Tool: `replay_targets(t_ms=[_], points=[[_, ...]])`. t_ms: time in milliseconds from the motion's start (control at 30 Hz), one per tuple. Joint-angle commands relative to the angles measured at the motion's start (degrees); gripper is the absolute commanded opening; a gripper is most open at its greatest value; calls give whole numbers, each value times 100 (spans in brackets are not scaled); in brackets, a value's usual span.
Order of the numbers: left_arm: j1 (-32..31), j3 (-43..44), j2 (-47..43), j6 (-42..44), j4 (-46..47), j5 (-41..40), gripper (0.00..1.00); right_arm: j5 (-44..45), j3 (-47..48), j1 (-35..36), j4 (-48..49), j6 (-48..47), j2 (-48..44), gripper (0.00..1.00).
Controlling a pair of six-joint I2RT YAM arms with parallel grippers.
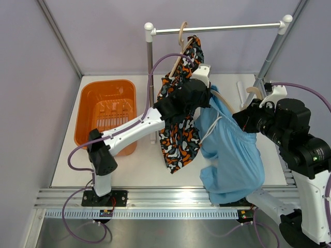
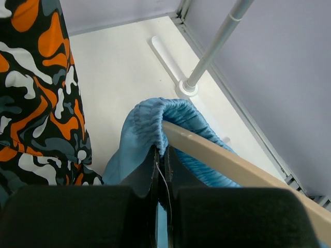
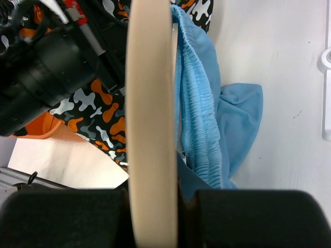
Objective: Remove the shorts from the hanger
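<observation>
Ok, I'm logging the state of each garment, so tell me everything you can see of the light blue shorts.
The light blue shorts are plain soft cloth with a gathered elastic waistband and a thin white drawstring. The waistband is hooked over one end of a wooden hanger, which the right gripper clamps. The left gripper pinches the cloth at the waistband. The rest hangs loose above the table, beside the camouflage shorts.
</observation>
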Motion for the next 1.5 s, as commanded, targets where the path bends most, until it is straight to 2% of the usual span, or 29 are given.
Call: replay_targets(t_ms=[0,200,467,700,867,1033,1300,1467], points=[[429,125,331,57,-72,-294,0,-365,335,34,-94,-51,-218,0],[465,-269,368,48,33,-56,0,-146,379,34,-85,-86,-236,0],[228,-1237,-414,100,499,383,0,505,317,34,117,-95,-244,0],[122,-1905,-836,249,665,656,0,725,396,34,381,-60,-280,0],[157,-1397,-433,452,192,270,0,24,519,42,486,80,-218,0],[236,-904,33,496,-11,374,0,153,590,42,460,72,-315,0],[333,-1080,-46,461,77,436,0,233,801,34,425,54,-227,0],[351,-1237,-212,566,199,918,0,496,731,34,504,28,-262,0]])
